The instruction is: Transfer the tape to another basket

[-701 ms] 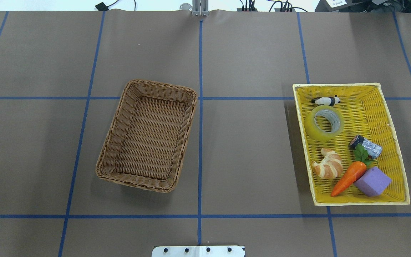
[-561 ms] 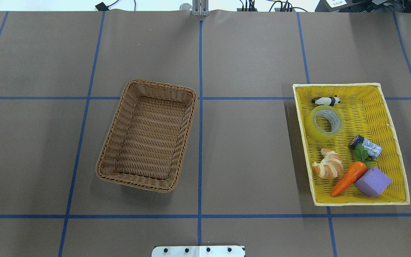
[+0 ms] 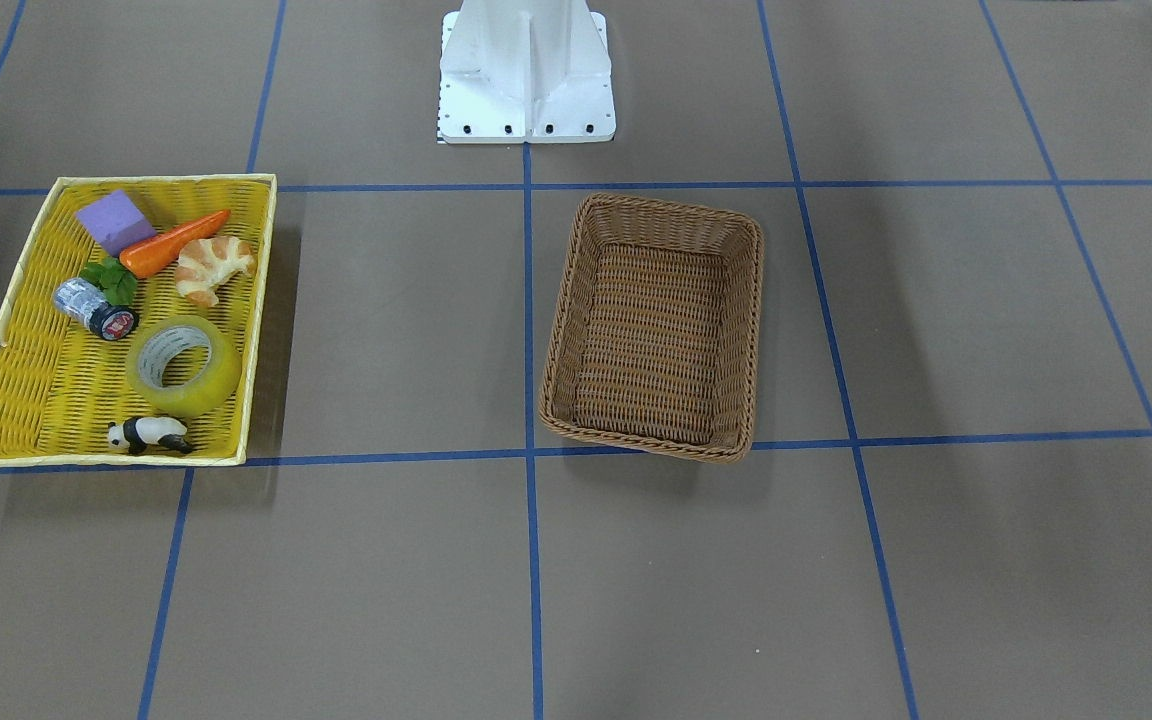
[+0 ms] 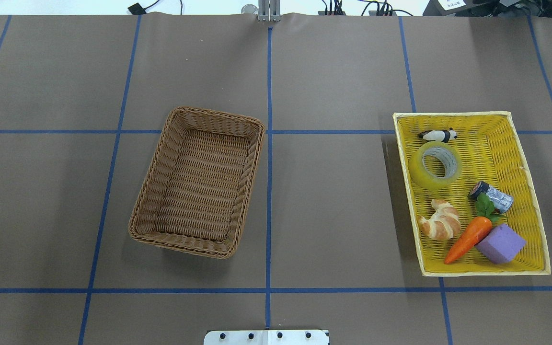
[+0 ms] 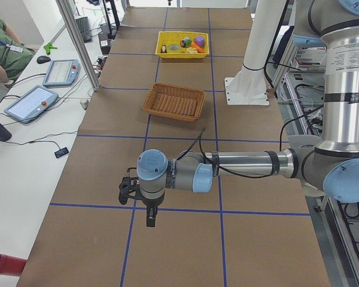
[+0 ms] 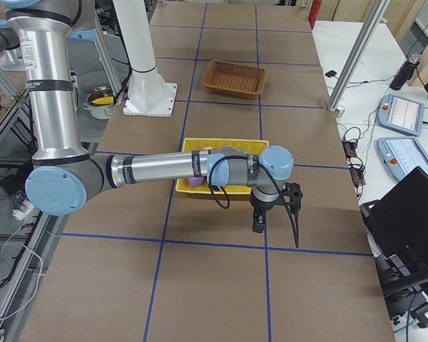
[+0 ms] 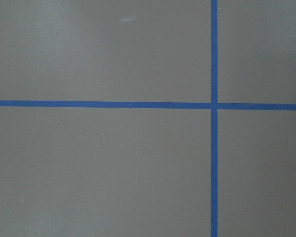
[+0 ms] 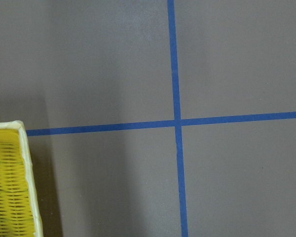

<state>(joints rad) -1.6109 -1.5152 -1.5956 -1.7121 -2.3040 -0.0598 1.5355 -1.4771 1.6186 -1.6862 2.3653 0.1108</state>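
Note:
The tape point(image 4: 435, 165), a translucent yellow roll with a whitish core, lies flat in the shallow yellow tray point(image 4: 472, 114) on the table's right; it also shows in the front-facing view point(image 3: 183, 366). The brown wicker basket point(image 4: 249, 172) stands empty left of the centre line, and shows in the front-facing view point(image 3: 656, 330). My left gripper point(image 5: 149, 220) shows only in the exterior left view, above bare table far from the basket. My right gripper point(image 6: 257, 224) shows in the exterior right view, just past the tray's side. I cannot tell whether either is open or shut.
The yellow tray also holds a panda figure point(image 4: 439, 135), a croissant point(image 4: 441, 220), a carrot point(image 4: 467, 238), a purple block point(image 4: 500, 243) and a silver-wrapped cylinder point(image 4: 494, 196). The robot's white base point(image 3: 526, 70) stands at the table's near edge. The right wrist view shows the tray's corner point(image 8: 19, 187).

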